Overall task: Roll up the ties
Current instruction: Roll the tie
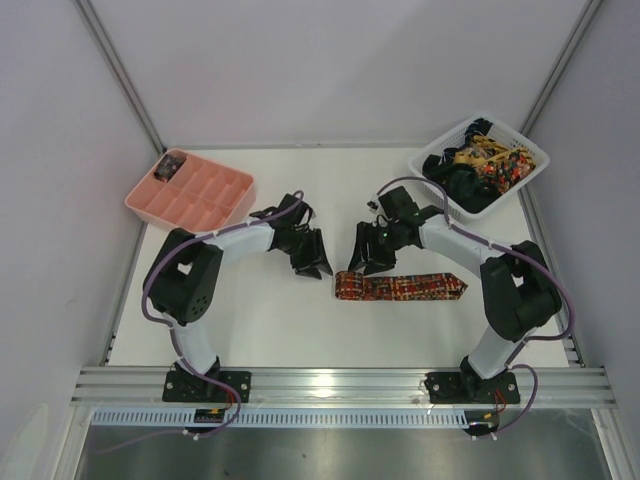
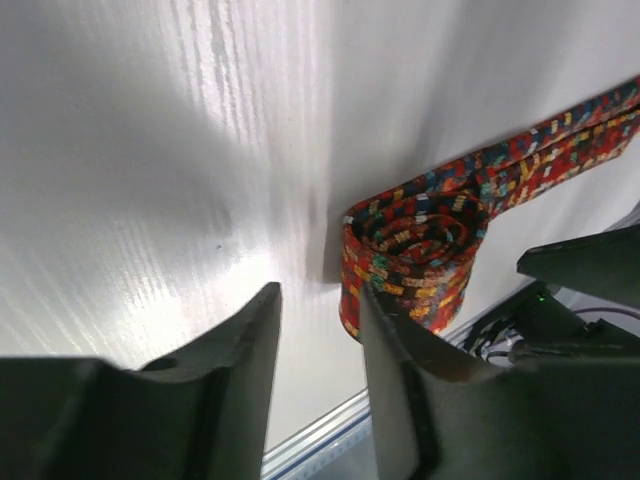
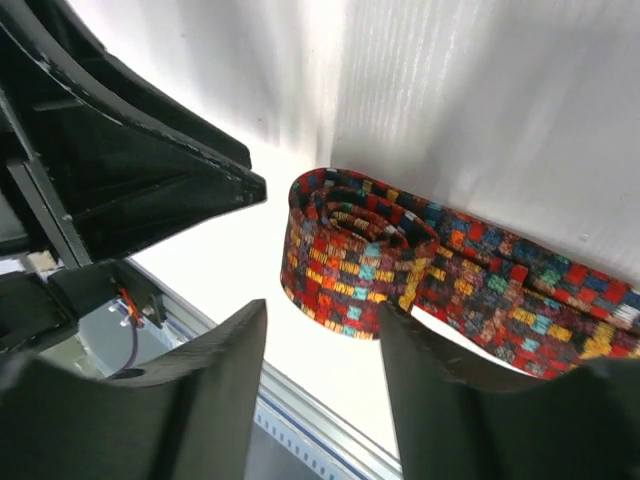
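Woven tie of small red, orange and teal blocks, flat on the smooth white table, one end wound into a tight spiral coil just off the fingertips of the left gripper and the right gripper. Both released, jaws parted around nothing. Beyond the right gripper, a white lattice basket heaped with tangled ties, dark and yellow-red; beyond the left gripper, a pink compartment tray with one small dark item in a far corner cell.
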You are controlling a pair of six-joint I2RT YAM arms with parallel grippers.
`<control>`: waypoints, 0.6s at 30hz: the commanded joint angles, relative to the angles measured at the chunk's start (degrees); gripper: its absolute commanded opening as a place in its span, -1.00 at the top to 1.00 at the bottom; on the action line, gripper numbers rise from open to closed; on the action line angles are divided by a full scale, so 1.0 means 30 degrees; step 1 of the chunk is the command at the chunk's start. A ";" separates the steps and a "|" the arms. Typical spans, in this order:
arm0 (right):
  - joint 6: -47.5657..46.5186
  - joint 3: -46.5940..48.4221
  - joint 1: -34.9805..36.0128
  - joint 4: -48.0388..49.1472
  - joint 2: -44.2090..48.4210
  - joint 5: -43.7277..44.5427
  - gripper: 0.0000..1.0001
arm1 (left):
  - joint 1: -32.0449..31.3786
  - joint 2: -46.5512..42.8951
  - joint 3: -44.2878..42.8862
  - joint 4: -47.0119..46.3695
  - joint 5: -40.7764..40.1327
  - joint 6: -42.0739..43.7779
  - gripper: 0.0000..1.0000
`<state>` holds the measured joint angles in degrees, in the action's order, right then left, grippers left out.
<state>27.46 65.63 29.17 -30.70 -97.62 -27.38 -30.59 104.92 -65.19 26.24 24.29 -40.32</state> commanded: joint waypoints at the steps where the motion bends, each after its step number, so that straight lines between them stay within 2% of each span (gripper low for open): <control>1: -0.0833 0.0394 -0.0814 -0.1515 0.1163 -0.0598 -0.13 | 0.0089 -0.1193 -0.0155 -0.0396 0.1011 0.0984 0.09; 2: -0.0979 0.0216 -0.0990 -0.1457 0.1164 -0.1587 -0.15 | 0.0089 -0.1340 0.0019 -0.0948 0.1535 0.1132 -0.06; 3: -0.1300 0.0041 -0.1137 -0.1225 0.1164 -0.1974 -0.15 | 0.0205 -0.1487 0.0136 -0.1156 0.1744 0.1192 -0.12; 8: -0.1860 -0.0429 -0.1256 -0.0522 0.1281 -0.2796 -0.08 | 0.0586 -0.1576 0.0927 -0.2386 0.3733 0.1660 -0.30; 11: -0.1275 -0.0750 -0.1227 0.0561 0.0990 -0.4226 0.15 | 0.0733 -0.1635 0.1599 -0.3176 0.4439 0.1895 -0.34; 13: -0.0865 -0.0898 -0.1169 0.1178 0.0668 -0.4759 0.41 | 0.0763 -0.1693 0.1981 -0.3734 0.5055 0.1867 -0.36; 15: -0.0513 -0.1335 -0.1052 0.2023 0.0257 -0.5229 0.58 | 0.0763 -0.1868 0.2859 -0.5225 0.6075 0.1372 -0.38; 18: 0.0102 -0.1893 -0.1109 0.3226 -0.0386 -0.5523 0.73 | 0.0734 -0.1957 0.3798 -0.6897 0.6433 0.1075 -0.39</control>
<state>25.56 61.52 25.69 -26.59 -96.75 -40.27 -28.58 102.19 -55.68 13.41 38.89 -36.64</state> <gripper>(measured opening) 0.162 0.692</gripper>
